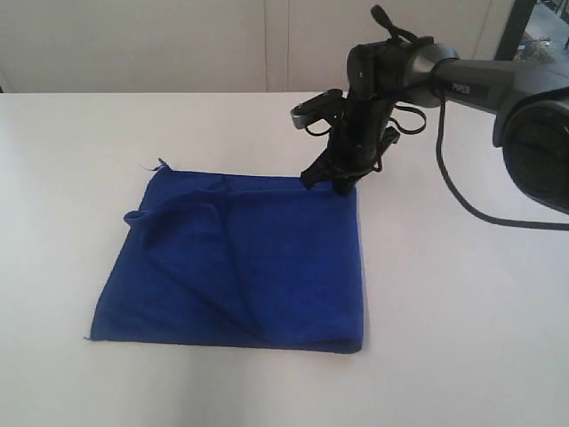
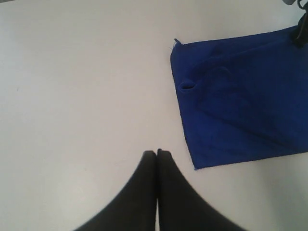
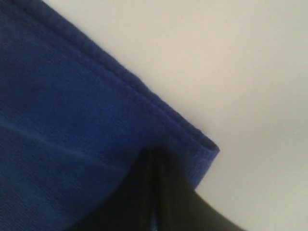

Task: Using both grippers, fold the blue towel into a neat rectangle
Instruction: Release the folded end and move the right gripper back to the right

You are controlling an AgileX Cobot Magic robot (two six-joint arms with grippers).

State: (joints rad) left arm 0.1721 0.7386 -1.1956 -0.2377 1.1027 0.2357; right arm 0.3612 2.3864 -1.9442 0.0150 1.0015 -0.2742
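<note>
Clamping my right gripper (image 1: 336, 185) down on the far right corner of the blue towel (image 1: 258, 258). Fingers are pressed tog., w/ a thin strip of blue showing betw. them in the wrist view, so it's nipping cloth just inside the hemmed edge.

My left gripper (image 2: 157, 153) is clenched on nothing. It hangs over bare table, apart from the towel's near left corner.

Towel lies roughly mid-table:
- Far edge runs from the thread tag (image 1: 160, 165) at the far left corner across to my right fingers.
- Right edge is straight.
- Left edge slants outward toward the near side.
- A loose flap w/ a curled lip sits on the left part, and a long crease runs diagonally from it.
- Right part lies flat.

White table (image 1: 462, 338) is open on every side of the cloth. My right arm's black cable (image 1: 453, 187) loops above the table, to the right of the towel. Pale wall (image 1: 178, 44) stands behind the far table edge.
</note>
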